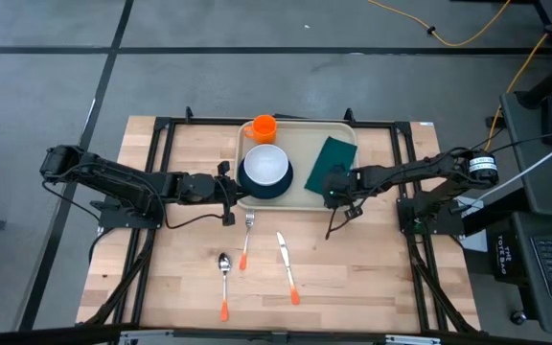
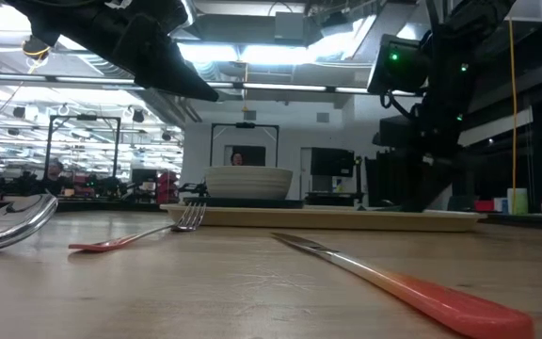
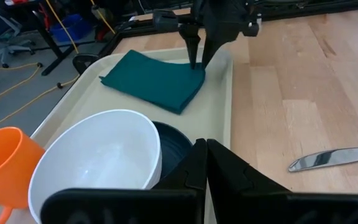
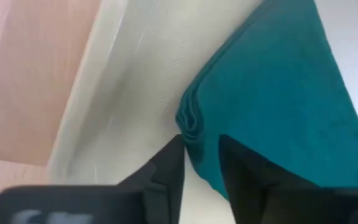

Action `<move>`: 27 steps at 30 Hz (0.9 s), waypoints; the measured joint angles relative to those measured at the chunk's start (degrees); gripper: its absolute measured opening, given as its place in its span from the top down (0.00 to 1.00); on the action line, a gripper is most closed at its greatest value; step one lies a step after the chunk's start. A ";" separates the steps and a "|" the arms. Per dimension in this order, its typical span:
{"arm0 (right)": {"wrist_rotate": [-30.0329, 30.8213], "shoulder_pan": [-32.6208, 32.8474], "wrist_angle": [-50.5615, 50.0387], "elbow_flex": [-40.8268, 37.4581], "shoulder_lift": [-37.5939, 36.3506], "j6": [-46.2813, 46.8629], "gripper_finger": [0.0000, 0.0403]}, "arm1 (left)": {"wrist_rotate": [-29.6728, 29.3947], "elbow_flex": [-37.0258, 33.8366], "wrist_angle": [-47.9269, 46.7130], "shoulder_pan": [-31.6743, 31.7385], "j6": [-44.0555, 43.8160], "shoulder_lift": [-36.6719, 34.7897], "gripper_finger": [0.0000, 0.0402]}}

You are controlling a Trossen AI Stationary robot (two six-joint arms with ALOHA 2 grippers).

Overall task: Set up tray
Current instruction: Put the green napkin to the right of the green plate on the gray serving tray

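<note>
**Both tools at the tray, cutlery yet to be loaded**

Right tool point(image 4: 201, 155) was at the folded corner of the green napkin point(image 1: 334, 158), its two fingers partly open around the cloth edge on the tray floor, as the right wrist view showed; the left wrist view showed the same tips at that corner. Left tool point(image 3: 205, 163) sat at the near-left edge of the tray point(image 1: 308, 196), its fingers pressed together with no gap, beside the dark plate point(image 1: 264, 184) that carried the white bowl point(image 1: 265, 166); whether they pinched the plate rim could not be told.

That tray lay at the far middle of the worktop point(image 1: 372, 268), its long axis running left to right, between the two arms. An orange cup point(image 1: 263, 127) stood at its far-left corner, the bowl and plate in its left half, the napkin in its right half.

What the coming move likely turned on was the cutlery, which lay on the bare wood on the near side of the tray (handles pointing away from it): fork point(image 1: 246, 240) just beside the tray's near edge below the plate, knife point(image 1: 287, 267) to its right, spoon point(image 1: 224, 283) nearest the front. Fork and spoon lay closer to the left tool; the knife lay roughly between both, a little nearer the right. Each piece would need carrying away from the front edge and over the raised rim.
</note>
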 joint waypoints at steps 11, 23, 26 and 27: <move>-0.44 0.02 -2.16 0.02 -0.21 4.63 0.55 | 0.00 0.00 -0.02 0.02 -0.01 0.00 0.99; 2.67 -0.49 0.38 0.02 -9.90 7.66 0.51 | 0.00 0.00 -0.11 0.00 -0.03 -0.02 0.99; 6.96 -2.83 4.13 0.13 -10.75 12.75 0.58 | 0.00 0.01 -0.11 0.01 -0.02 0.00 0.99; 6.95 -4.09 4.72 0.13 -10.75 14.26 0.62 | 0.00 0.01 -0.11 0.01 -0.03 0.00 0.99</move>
